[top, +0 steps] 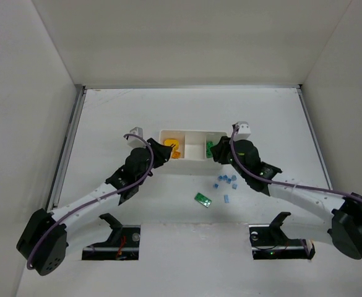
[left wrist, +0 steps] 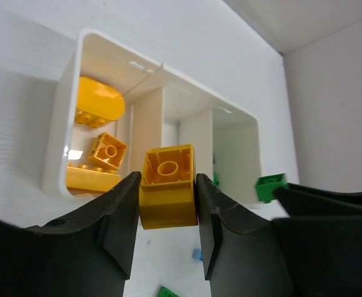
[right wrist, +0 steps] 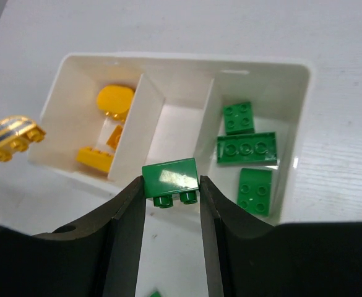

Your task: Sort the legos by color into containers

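Two bricks are sitting in your grippers. Your left gripper (left wrist: 167, 204) is clamping a yellow brick (left wrist: 168, 185) between its fingers, low in the middle of the left wrist view, just at the near wall of the white three-compartment tray (top: 190, 164). More yellow bricks (left wrist: 97, 105) are lying in the tray's left compartment. Your right gripper (right wrist: 171, 198) is pinching a green brick (right wrist: 170, 178), studs pointing down, close to the tray's near rim and showing in front of the middle compartment in the right wrist view. Three green bricks (right wrist: 247, 148) are lying in the right compartment. In the top view, light blue bricks (top: 226, 180) and a green plate (top: 203, 198) are lying loose on the table (top: 137, 111), to the lower right of the tray.
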